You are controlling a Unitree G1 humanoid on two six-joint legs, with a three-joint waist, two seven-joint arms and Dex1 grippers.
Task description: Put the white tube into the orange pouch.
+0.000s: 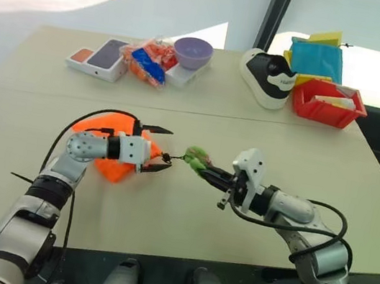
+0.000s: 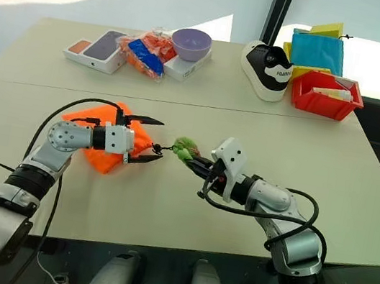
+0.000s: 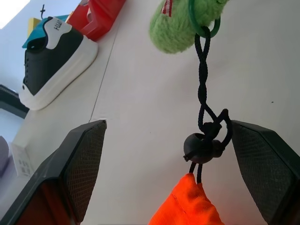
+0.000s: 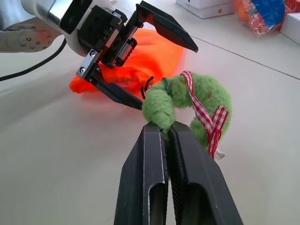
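The orange pouch [image 1: 114, 168] lies on the table at centre left, partly behind my left wrist. Its black cord [image 3: 204, 89] runs taut through a round black stopper [image 3: 201, 147] to a green plush tassel [image 1: 196, 158] with a red checked ribbon. My left gripper [image 1: 169, 150] is open, one finger on each side of the stopper at the pouch's neck, touching neither. My right gripper [image 4: 168, 127] is shut on the green tassel [image 4: 197, 101], just above the table. The white tube is in the red bin.
Along the far edge stand a phone box [image 1: 98, 57], orange-and-blue snack packets [image 1: 148, 62], a purple bowl [image 1: 193, 51], a white-and-black shoe [image 1: 270, 79] and a red bin [image 1: 326, 110] with teal and yellow bags [image 1: 317, 57] behind it.
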